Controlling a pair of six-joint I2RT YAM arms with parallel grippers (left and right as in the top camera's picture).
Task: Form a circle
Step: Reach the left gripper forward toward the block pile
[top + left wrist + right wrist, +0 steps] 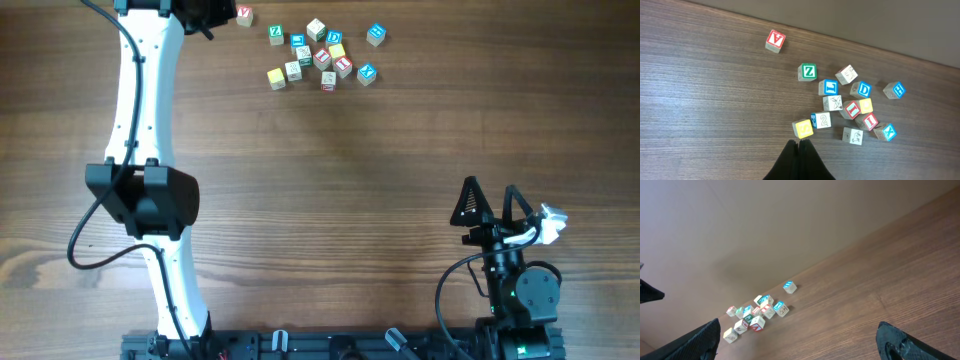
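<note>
Fourteen small lettered cubes (pixel 322 58) lie bunched at the far edge of the table (pixel 350 200), just right of where my left arm ends in the overhead view. Their faces are whitish or cream with coloured panels. A blue X cube (pixel 886 131) sits at one corner of the bunch and a red I cube (pixel 851 109) sits in its middle, touching its neighbours. The outline is an irregular huddle, tight at the centre and looser at the rim. A red A cube (pixel 775 40) stands well apart on the left.

The overhead frame cuts off the left gripper (pixel 798 143) at its top edge. My wrist camera shows only its dark fingertips, pressed together on nothing, just short of the nearest cube. The right gripper (pixel 490 190) rests far away at the near right, fingers spread wide. Its own camera catches just their tips in the bottom corners. From there the cubes are too small for me to read any letter.
</note>
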